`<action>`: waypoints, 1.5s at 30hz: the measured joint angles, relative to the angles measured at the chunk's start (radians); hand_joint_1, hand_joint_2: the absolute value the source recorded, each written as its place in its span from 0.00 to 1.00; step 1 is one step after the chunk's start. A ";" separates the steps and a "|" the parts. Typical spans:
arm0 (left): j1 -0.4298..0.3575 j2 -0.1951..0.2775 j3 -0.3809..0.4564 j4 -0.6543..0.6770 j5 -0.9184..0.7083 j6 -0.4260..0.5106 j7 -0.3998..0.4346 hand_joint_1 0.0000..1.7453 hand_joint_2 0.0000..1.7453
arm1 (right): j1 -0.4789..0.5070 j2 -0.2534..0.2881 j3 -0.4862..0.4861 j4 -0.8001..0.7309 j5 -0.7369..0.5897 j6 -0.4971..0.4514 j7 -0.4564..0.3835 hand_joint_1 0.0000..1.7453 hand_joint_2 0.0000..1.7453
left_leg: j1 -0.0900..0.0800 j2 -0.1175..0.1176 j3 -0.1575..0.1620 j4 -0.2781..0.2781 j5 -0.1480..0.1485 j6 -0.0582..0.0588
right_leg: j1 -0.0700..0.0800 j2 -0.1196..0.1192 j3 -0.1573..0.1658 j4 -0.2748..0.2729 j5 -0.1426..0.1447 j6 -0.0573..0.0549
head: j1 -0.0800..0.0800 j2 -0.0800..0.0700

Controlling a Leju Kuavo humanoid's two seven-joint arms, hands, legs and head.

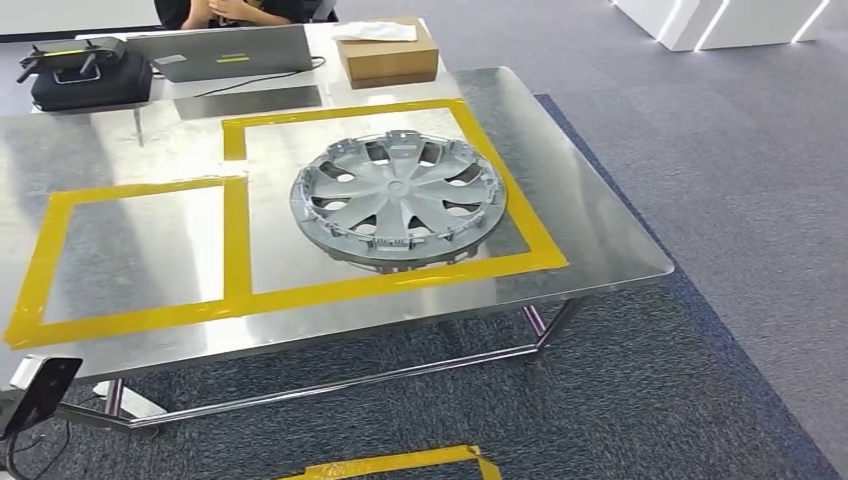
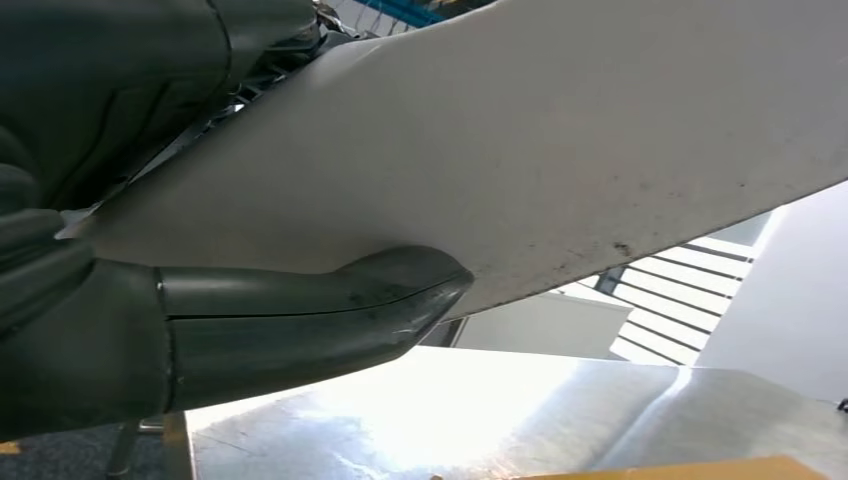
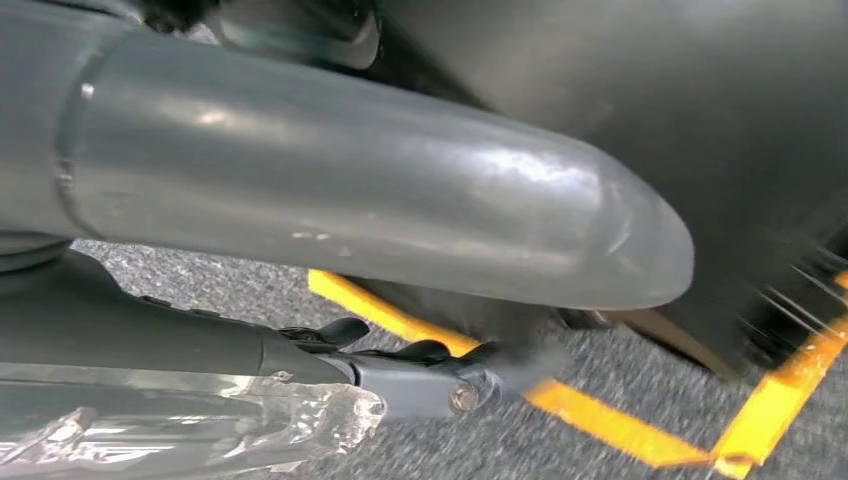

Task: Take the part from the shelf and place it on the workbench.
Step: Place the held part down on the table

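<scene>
A grey hubcap (image 1: pixel 398 198) lies flat on the steel workbench (image 1: pixel 600 240), inside the right yellow-taped square. In the left wrist view my left hand (image 2: pixel 300 310) grips a large white flat part (image 2: pixel 520 150), with the thumb pressed against its face; the bench top lies close below. In the right wrist view my right hand (image 3: pixel 400 240) holds a big dark-looking surface (image 3: pixel 700 110), thumb on one side and fingers (image 3: pixel 400 365) on the other, above the carpet. I cannot tell whether both hands hold the same piece.
The left yellow-taped square (image 1: pixel 135 250) holds nothing. A laptop (image 1: pixel 225 50), a cardboard box (image 1: pixel 388 52) and a black case (image 1: pixel 90 75) sit at the bench's far side, where a person (image 1: pixel 235 10) sits. Yellow tape (image 1: pixel 400 465) marks the carpet in front.
</scene>
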 joint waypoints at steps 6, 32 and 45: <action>-0.005 0.002 -0.005 0.004 -0.002 -0.004 0.003 0.82 1.00 | 0.001 -0.002 0.000 0.000 -0.001 0.001 0.001 0.00 0.00 | -0.007 -0.004 0.042 0.003 -0.038 -0.017 | 0.008 0.002 0.092 -0.257 0.173 -0.026 | -0.002 0.000; -0.036 0.047 -0.045 0.058 -0.037 -0.034 0.065 0.82 1.00 | -0.003 -0.002 0.005 -0.001 -0.015 0.001 0.003 0.00 0.00 | 0.002 -0.001 0.002 0.017 -0.016 -0.005 | -0.003 0.000 -0.006 -0.020 0.044 -0.001 | -0.008 0.000; -0.051 0.073 -0.076 0.072 -0.079 -0.068 0.103 0.82 1.00 | -0.005 -0.002 0.013 -0.001 -0.023 0.026 0.006 0.00 0.00 | -0.003 -0.001 0.053 -0.004 -0.035 -0.021 | 0.007 0.008 0.100 -0.275 0.166 -0.033 | -0.013 0.000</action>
